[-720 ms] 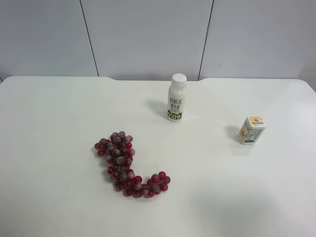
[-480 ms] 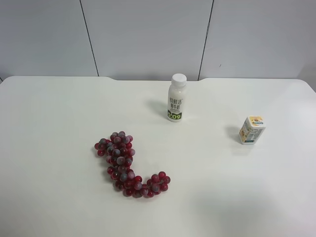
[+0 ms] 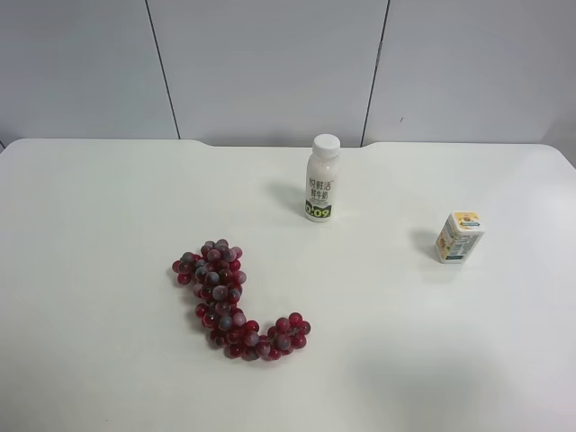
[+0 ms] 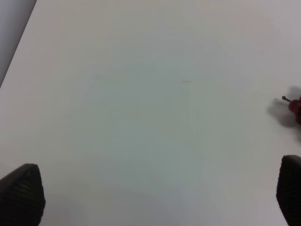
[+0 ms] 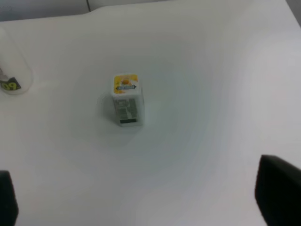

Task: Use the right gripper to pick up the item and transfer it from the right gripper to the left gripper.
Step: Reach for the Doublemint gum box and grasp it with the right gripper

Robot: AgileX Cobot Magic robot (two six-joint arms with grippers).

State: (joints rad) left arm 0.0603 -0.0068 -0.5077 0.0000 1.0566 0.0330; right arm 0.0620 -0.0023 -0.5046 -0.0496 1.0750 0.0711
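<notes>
Carton (image 5: 126, 100) stands upright, well clear of the spread right claw (image 5: 141, 202)

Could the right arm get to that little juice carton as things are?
Probably yes: the carton stands alone on the table, the bottle and grapes well aside, and the right gripper looks open with nothing before it.

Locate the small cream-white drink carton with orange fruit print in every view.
Exterior high: the cream-white rectangular drink carton stands upright at the picture's right.
Right wrist: the carton near the middle, upright.
Left wrist: not in it.
Shared landmark: white plastic milk bottle, in the first two.
</notes>
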